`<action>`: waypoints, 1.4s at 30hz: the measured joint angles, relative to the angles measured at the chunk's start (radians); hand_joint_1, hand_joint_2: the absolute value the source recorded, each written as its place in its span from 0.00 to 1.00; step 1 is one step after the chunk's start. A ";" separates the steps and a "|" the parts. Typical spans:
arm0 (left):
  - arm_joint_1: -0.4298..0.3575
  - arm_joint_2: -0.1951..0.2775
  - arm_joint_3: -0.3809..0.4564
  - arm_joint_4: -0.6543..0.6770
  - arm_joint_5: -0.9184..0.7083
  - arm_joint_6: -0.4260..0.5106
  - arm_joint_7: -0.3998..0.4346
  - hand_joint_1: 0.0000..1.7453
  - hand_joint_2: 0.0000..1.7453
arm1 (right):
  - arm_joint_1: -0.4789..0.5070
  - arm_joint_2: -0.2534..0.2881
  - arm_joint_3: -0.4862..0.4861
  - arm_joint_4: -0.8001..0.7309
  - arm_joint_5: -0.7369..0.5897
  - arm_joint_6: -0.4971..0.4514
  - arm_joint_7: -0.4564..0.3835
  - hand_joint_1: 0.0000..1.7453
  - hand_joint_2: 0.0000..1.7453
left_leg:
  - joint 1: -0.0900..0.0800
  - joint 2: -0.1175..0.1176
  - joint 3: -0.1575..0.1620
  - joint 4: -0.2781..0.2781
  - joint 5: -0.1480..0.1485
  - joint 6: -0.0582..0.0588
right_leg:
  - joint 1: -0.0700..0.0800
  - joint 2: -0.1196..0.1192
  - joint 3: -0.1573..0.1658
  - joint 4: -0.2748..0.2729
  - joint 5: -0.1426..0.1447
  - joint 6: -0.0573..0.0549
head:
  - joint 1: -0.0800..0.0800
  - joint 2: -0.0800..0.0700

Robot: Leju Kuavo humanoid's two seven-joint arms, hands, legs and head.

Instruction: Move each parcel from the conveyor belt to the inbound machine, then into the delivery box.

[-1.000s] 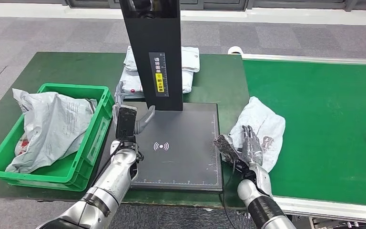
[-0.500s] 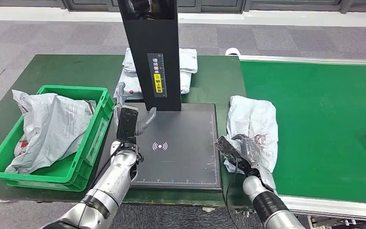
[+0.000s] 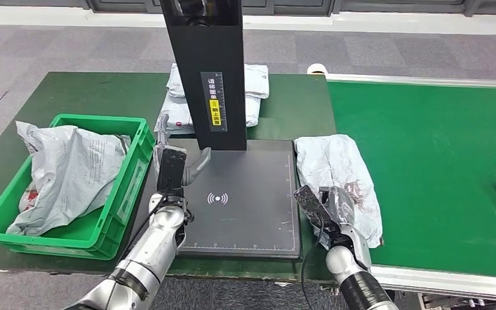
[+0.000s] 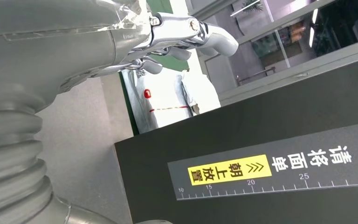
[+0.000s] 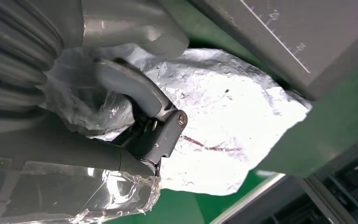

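R hand [image 3: 336, 210] gripping grey parcel [image 3: 336, 168] at scanner plate [image 3: 245, 213] edge; L hand [image 3: 171, 165] fingers apart, prob. empty.

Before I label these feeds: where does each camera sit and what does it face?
Head view: high on the body, looking down at the scanner, crate, belt; both arms show.
Left wrist view: behind the left hand, facing the scanner's post.
Right wrist view: behind the right hand, on the parcel.
Head and right wrist views share the parcel.
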 joint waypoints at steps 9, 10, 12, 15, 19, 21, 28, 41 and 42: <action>0.002 0.000 0.000 -0.005 0.000 0.000 0.000 0.00 1.00 | 0.019 0.000 0.000 -0.041 -0.003 -0.003 -0.006 1.00 1.00 | 0.000 0.000 0.000 0.000 0.000 0.000 | 0.000 0.000 0.000 0.000 0.000 0.000 | 0.000 0.000; 0.002 0.000 0.000 -0.005 0.000 0.001 0.000 0.00 1.00 | 0.021 0.000 0.000 -0.044 -0.008 -0.011 -0.018 1.00 1.00 | 0.000 0.000 0.000 0.000 0.000 0.000 | 0.000 0.000 0.000 0.000 0.000 0.000 | 0.000 0.000; 0.002 0.000 0.000 -0.005 0.000 0.002 -0.002 0.00 1.00 | 0.027 0.004 0.000 -0.064 -0.026 -0.043 -0.069 1.00 1.00 | 0.000 0.000 0.000 0.000 0.000 0.000 | 0.000 0.000 0.000 0.000 0.000 0.000 | 0.000 0.000; 0.002 -0.001 0.000 -0.005 0.000 0.003 -0.010 0.00 1.00 | 0.033 0.017 0.011 -0.128 -0.051 -0.072 -0.133 1.00 1.00 | 0.000 0.000 -0.001 0.000 0.000 0.000 | 0.000 0.000 -0.001 0.000 0.000 0.000 | 0.000 0.000; -0.001 -0.006 0.000 -0.002 0.001 0.003 -0.025 0.00 1.00 | 0.024 0.041 0.070 -0.206 -0.070 -0.065 -0.154 0.75 1.00 | 0.000 0.000 -0.001 0.000 0.000 0.000 | 0.000 0.000 -0.001 0.000 0.000 0.000 | 0.000 0.000; -0.006 -0.010 0.000 0.002 0.006 0.003 -0.034 0.00 1.00 | 0.007 0.053 0.119 -0.222 -0.071 -0.063 -0.147 0.25 1.00 | 0.000 0.000 -0.001 0.000 0.000 0.000 | 0.000 0.000 -0.001 0.000 0.000 0.000 | 0.000 0.000; -0.017 -0.014 0.000 0.017 0.031 0.010 -0.047 0.00 1.00 | -0.032 0.067 0.200 -0.225 0.056 -0.191 0.029 0.00 0.25 | 0.000 -0.003 -0.001 0.000 0.001 0.000 | 0.000 -0.002 -0.001 0.000 0.000 0.000 | 0.000 0.000; -0.017 0.002 0.001 0.021 0.050 0.013 -0.042 0.00 1.00 | 0.002 -0.014 0.019 -0.164 0.115 -0.256 0.074 0.00 0.00 | 0.000 -0.004 -0.003 0.000 0.001 0.000 | 0.000 -0.004 -0.002 0.000 0.000 0.000 | 0.000 0.000; -0.017 0.002 0.001 0.021 0.050 0.013 -0.042 0.00 1.00 | 0.005 -0.017 0.007 -0.157 0.115 -0.257 0.073 0.00 0.00 | 0.000 -0.004 -0.003 0.000 0.001 0.000 | 0.000 -0.004 -0.002 0.000 0.000 0.000 | 0.000 0.000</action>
